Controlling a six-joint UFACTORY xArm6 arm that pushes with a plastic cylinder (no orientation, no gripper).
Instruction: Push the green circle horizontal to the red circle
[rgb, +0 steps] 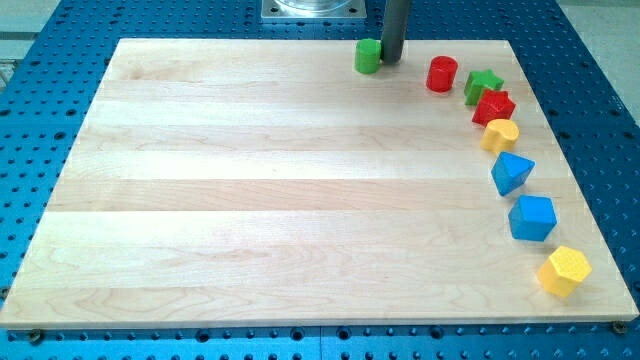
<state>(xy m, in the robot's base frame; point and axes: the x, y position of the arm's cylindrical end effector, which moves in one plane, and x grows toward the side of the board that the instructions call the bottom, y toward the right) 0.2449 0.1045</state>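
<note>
Near the view's top edge of the pale wooden board (300, 200), my tip (391, 60) stands just right of the green circle block (368, 56), apparently touching it; contact cannot be confirmed. The rod grips nothing. The red circle block (441, 74) sits further right, slightly lower. Beyond it, a green star block (483, 85) adjoins a red star block (493, 106).

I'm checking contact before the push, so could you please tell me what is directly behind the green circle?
My tip stands just behind the green circle, at its right, seemingly touching. The circle hides the board right behind it; whether they truly touch cannot be confirmed.
</note>
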